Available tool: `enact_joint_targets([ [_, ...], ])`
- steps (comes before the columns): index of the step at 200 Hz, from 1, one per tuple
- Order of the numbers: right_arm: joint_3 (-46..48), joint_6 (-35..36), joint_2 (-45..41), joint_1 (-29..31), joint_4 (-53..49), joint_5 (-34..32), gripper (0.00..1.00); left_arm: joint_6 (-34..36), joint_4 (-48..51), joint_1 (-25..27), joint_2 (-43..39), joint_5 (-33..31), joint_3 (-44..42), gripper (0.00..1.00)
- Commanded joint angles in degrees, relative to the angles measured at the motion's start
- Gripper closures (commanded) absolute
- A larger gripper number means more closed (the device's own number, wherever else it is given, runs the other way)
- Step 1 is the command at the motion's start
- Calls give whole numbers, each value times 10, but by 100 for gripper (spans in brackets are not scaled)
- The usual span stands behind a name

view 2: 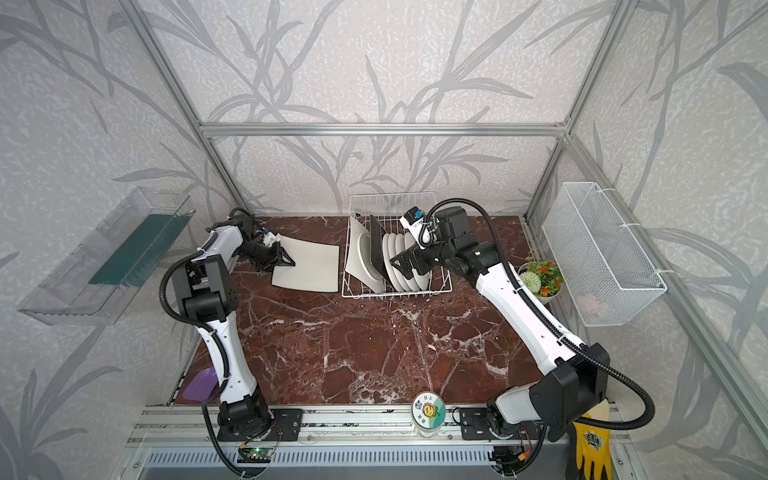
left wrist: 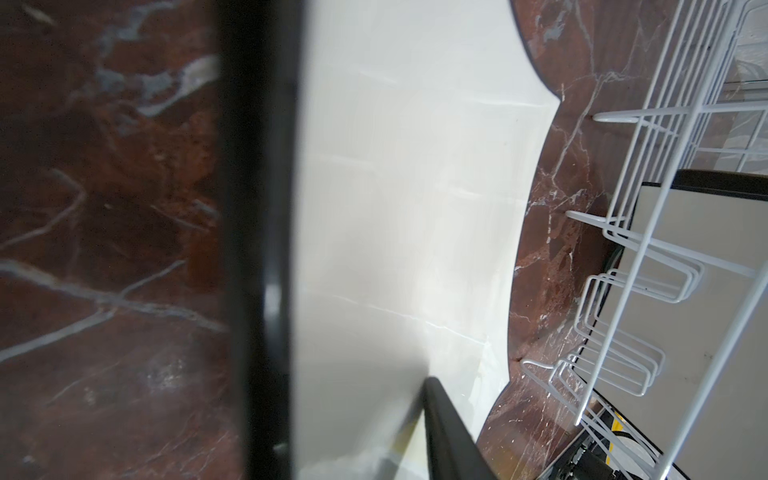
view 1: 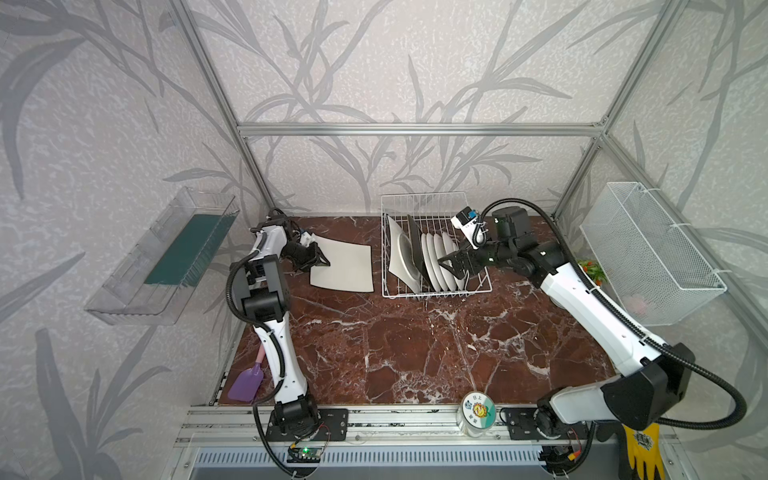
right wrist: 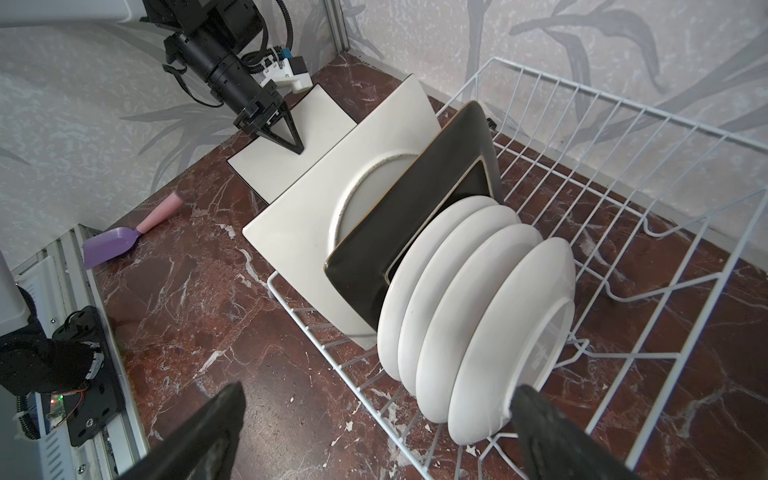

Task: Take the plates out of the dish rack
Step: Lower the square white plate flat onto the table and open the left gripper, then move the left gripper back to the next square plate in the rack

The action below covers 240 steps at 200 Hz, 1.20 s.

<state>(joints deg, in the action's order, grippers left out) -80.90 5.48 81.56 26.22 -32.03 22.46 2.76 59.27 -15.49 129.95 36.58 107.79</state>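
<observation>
jar with flower-sticker lid (view 1: pixel 478 409) sits on the front rail, closest to the lens, yellow glove (view 1: pixel 642 453) at the front-right corner. purple scoop (view 1: pixel 247 384) on the table's front-left, beside the left arm base. dish rack (view 1: pixel 424 205) at back centre of the marble table (view 1: pixel 415 353), six plates standing in its slots: cream square plate (view 1: pixel 399 253) at the left end, black square plate (view 1: pixel 415 245) against it, then four round white plates (view 1: pixel 440 262) in a row, foot rings toward the right arm. seventh, the flat cream plate (view 1: pixel 347 266), lies on the table just left of the rack, apart from it. left gripper (view 1: pixel 322 261) is over that plate's left edge, jaws partly apart; wrist view shows one finger along the plate's rim, the other above its face, can't tell if either touches. right gripper (view 1: pixel 451 266) spread wide, empty, at the rightmost round plate, one finger just beside its rim. mesh basket (view 1: pixel 652 253) on the right wall
</observation>
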Motion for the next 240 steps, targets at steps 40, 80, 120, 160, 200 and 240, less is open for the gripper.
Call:
enact_joint_targets([
  [40, -29, 10, -6, 1, -15, -6, 1, 0, -7, -9, 29, -73, 1, 58],
  [80, -30, 6, -12, 1, -17, -7, 1, -4, -9, -9, 45, -72, 11, 55],
  [120, -31, 7, -16, 1, -18, -10, 1, -8, -22, -10, 48, -69, 7, 49],
  [160, -33, 8, -15, 1, -22, -10, 1, -13, -27, -10, 49, -75, 8, 45],
  [200, -30, 7, -15, 1, -19, -12, 1, -24, -36, -10, 35, -86, 3, 39],
  [240, -24, 0, -16, 1, -11, -11, 1, -48, -62, -10, -1, -122, -17, 35],
])
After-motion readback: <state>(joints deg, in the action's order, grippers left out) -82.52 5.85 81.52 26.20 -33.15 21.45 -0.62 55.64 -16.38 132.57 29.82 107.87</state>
